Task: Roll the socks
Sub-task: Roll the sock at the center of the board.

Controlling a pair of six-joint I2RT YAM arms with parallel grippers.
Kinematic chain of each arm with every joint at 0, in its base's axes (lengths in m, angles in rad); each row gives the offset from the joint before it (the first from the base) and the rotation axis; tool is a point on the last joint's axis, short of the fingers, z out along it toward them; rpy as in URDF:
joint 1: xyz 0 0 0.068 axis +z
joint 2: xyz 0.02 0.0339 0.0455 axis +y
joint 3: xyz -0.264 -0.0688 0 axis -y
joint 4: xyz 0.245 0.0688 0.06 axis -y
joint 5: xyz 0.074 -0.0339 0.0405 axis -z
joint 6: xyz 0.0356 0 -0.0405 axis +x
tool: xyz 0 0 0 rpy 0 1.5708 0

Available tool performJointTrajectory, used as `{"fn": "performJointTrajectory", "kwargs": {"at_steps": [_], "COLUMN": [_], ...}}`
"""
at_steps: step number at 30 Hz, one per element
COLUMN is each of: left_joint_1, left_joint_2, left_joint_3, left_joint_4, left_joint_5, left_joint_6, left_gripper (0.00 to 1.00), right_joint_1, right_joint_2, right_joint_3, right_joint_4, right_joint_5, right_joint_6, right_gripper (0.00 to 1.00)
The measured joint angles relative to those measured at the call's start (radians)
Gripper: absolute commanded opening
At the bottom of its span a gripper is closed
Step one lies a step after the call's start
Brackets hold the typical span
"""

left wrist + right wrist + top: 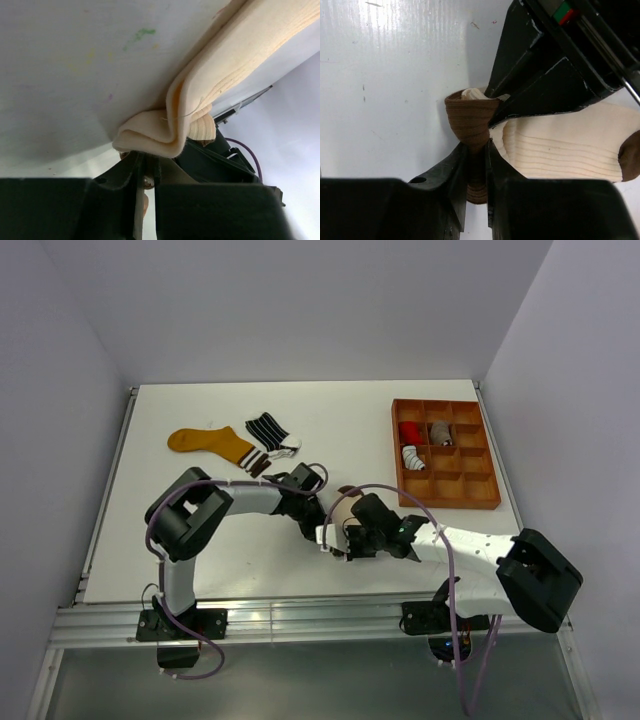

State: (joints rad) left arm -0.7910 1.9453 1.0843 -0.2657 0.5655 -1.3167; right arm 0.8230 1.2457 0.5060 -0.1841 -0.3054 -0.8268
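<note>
Pinching: right end effector (476, 152) is clamped on a brown end of the cream sock (560, 145) (fabric bunched between its fingers).
Left end effector (146, 162): closed on a folded cream edge, right against the right one's tip.
Sock body: flat on the worktop (395, 100), stretching sideways from both.
Others: mustard sock (205, 443) and striped sock (270, 430), well beyond the left one.
</note>
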Motion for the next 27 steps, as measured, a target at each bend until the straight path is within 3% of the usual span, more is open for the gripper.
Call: {"fn": "performJointTrajectory", "kwargs": {"at_steps": [11, 17, 22, 27], "left_joint_1": [0.005, 0.031, 0.071, 0.095], "left_joint_2": [-0.078, -0.155, -0.153, -0.048], "left_joint_3": [-0.098, -0.095, -0.043, 0.088], "left_joint_4": [0.171, 0.175, 0.164, 0.149], "left_joint_5": [-0.031, -0.081, -0.092, -0.079], "left_joint_6": [-0.039, 0.013, 0.099, 0.235], "left_gripper": [0.36, 0.40, 0.49, 0.52], "right_joint_1": [-0.072, -0.080, -0.080, -0.082], "right_joint_2": [-0.006, -0.007, -0.007, -0.005], "right_joint_3": [0.000, 0.000, 0.000, 0.005], "right_joint_4": [-0.017, -0.019, -0.020, -0.028], "right_joint_5": [-0.081, -0.086, -0.089, -0.089], "right_joint_6": [-0.005, -0.005, -0.009, -0.009], "right_gripper": [0.13, 0.12, 0.12, 0.12]}}
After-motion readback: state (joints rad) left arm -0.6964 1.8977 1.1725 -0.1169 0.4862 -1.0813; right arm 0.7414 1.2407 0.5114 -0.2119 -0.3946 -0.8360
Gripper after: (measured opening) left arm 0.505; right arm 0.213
